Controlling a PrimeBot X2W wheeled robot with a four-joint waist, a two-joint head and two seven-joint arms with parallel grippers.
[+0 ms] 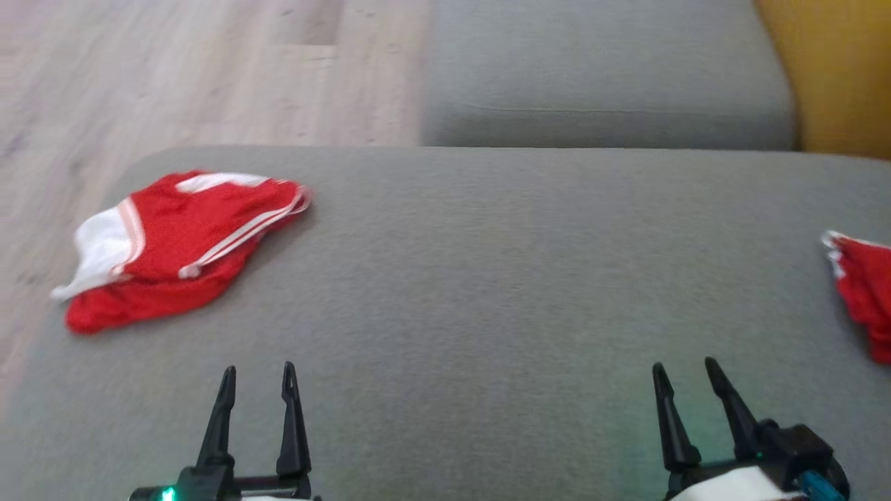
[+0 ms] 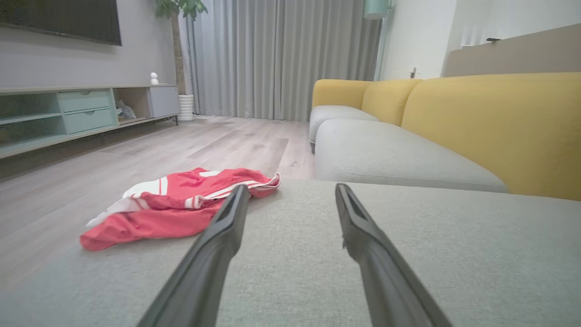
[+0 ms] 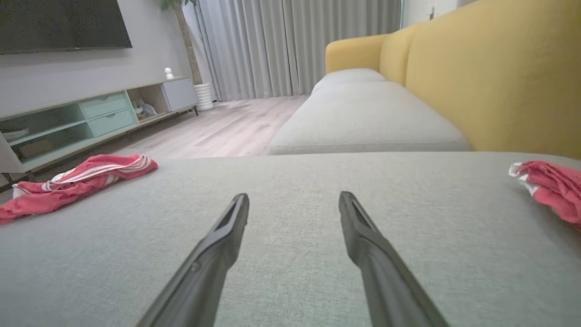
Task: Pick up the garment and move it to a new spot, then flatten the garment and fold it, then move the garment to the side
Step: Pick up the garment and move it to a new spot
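Living room. A grey seat cushion (image 1: pixel 487 292) serves as the work surface, with wood floor (image 1: pixel 174 76) off its left side and a neighbouring seat cushion (image 1: pixel 605 69) past the far edge. A yellow backrest (image 1: pixel 835 69) stands at far right. The red striped garment (image 1: pixel 181 243) lies in loose layers at the cushion's far-left corner, its white part right at the rounded edge; I cannot tell whether it overhangs. The second red garment (image 1: pixel 863 292) is crumpled at the right, cut off by the head view's border. The left piece looks loose and unfolded, so it is probably next, though that is uncertain. The left gripper (image 1: pixel 257 379) and right gripper (image 1: pixel 686 372) sit low by the near edge, fingers spread with nothing between them, both well apart from either garment. Risks: a nudge or shallow pinch on the left piece could tip it off the corner onto the floor; pinching one layer only would lift it unevenly; a reach for the right piece runs toward the backrest. The broad bare centre between the two garments is the best room for flattening.
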